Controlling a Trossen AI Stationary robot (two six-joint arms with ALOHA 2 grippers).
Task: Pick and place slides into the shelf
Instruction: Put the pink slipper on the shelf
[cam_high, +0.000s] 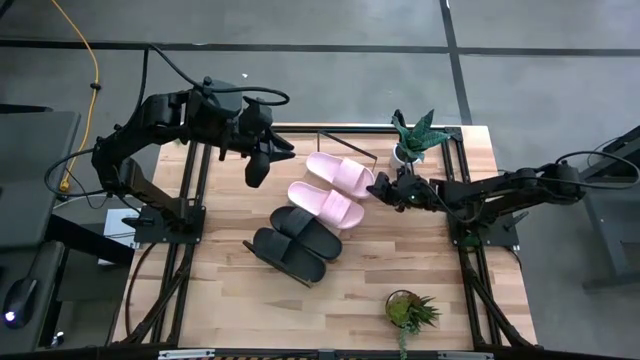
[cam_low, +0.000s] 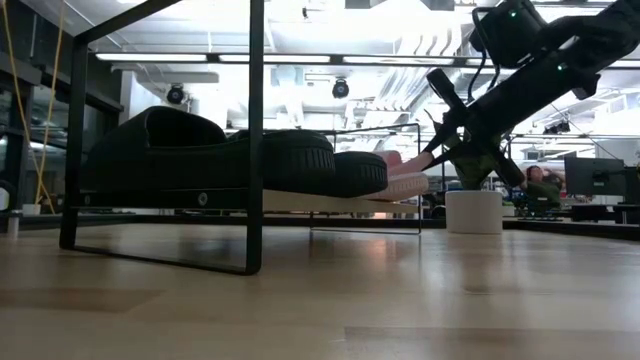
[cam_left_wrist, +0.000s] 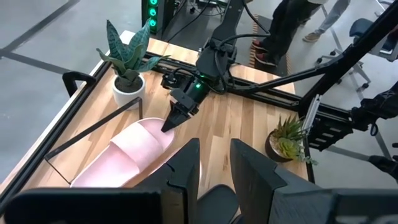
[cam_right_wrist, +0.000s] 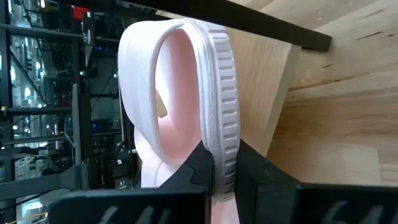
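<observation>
Slides: all four on shelf (cam_high: 352, 156), frame centre; black pair (cam_high: 295, 240) lower left, pink pair (cam_high: 335, 190) upper right.
Right pincer (cam_high: 381, 189): clamped on far pink slide (cam_right_wrist: 214, 93) edge.
Left pincer (cam_high: 262, 160): narrow gap, empty, above shelf.
Left to do: release, retract.

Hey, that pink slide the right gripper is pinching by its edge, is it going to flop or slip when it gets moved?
The pink slide looks foam-like, so probably light. Its thick ribbed sole edge, clamped by the right gripper, likely resists slipping. Its strap arches up unsupported, which suggests fairly stiff material, though an end grip may let it sag slightly.
</observation>
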